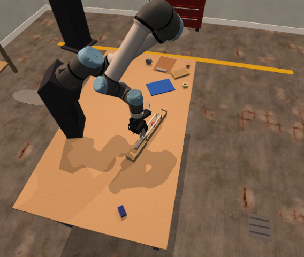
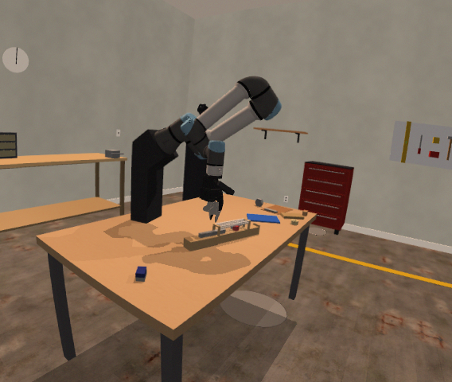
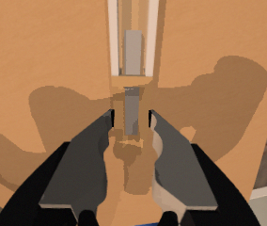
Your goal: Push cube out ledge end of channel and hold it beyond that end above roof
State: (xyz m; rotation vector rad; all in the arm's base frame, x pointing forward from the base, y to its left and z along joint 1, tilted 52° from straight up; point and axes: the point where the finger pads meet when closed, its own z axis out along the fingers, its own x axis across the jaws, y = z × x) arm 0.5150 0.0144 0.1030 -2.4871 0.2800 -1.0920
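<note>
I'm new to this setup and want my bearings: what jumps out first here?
The big folded arm reaches over the orange table, its gripper hanging just above a long wooden channel mid-table, jaws apart and holding nothing. A grey stick lies in the channel's open part, and a small red cube shows under its barred roof.
</note>
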